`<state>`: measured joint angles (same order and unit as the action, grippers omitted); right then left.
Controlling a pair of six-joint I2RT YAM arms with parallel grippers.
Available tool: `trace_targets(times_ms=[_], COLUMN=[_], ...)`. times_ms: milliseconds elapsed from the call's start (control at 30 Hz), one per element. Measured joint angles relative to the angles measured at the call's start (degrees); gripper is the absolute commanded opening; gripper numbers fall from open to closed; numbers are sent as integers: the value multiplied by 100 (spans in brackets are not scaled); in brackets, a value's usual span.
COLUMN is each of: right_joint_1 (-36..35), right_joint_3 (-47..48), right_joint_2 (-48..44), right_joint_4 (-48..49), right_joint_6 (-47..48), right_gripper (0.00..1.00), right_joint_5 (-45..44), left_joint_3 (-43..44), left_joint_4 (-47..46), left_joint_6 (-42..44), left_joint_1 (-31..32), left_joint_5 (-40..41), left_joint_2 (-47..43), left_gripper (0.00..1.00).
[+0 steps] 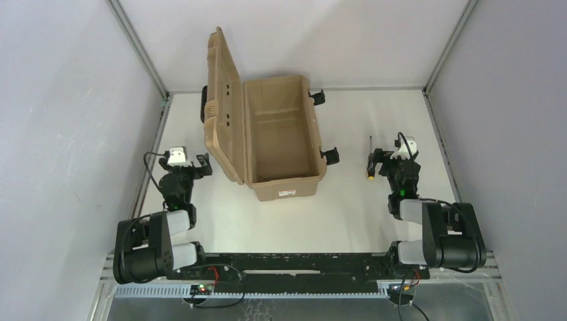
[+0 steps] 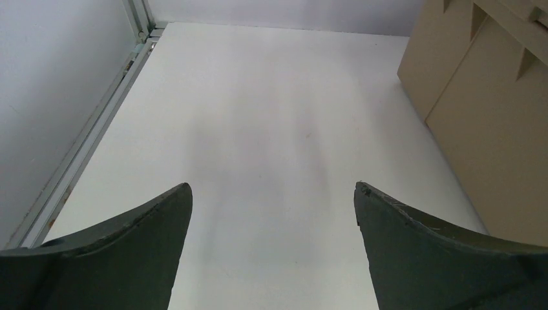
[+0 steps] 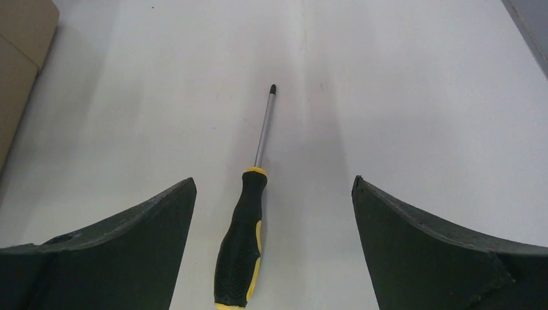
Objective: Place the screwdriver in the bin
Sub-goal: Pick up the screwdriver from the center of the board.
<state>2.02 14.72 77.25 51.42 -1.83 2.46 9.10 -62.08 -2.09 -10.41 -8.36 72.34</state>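
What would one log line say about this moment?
screwdriver: on table, untouched | right end effector: open over it | bin: lid open

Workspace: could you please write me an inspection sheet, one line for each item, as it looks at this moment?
Surface: white table, flat and matt.
Job's things: screwdriver lies flat on the table to the right of the toolbox, tip pointing away from the arms. The tan toolbox has its lid open, and nothing shows inside.
Clutter: nothing seen.
Pincers: left pincer is open over bare table beside the toolbox. The right pincer is open astride the screwdriver handle, not touching it.
Cables: black cable loops at each wrist; red wires on the front rail.
Surroundings: grey walls, metal frame posts.
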Motion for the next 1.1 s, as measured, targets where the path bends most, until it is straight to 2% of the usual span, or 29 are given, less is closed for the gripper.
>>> trace_targets(times_ms=[733, 1100], right_joint_1=[15, -28], right_joint_3=[4, 1198], right_joint_2=[0, -289], right_joint_4=[-37, -2048], right_joint_6=[0, 24], right_gripper=[100, 100], right_joint_5=[15, -256], left_joint_3=[0, 0], left_joint_4=[0, 0], left_joint_6=[0, -2], left_joint_1=[-2, -2], left_joint_5=[0, 0], left_joint_2=[0, 0], left_gripper=[100, 100])
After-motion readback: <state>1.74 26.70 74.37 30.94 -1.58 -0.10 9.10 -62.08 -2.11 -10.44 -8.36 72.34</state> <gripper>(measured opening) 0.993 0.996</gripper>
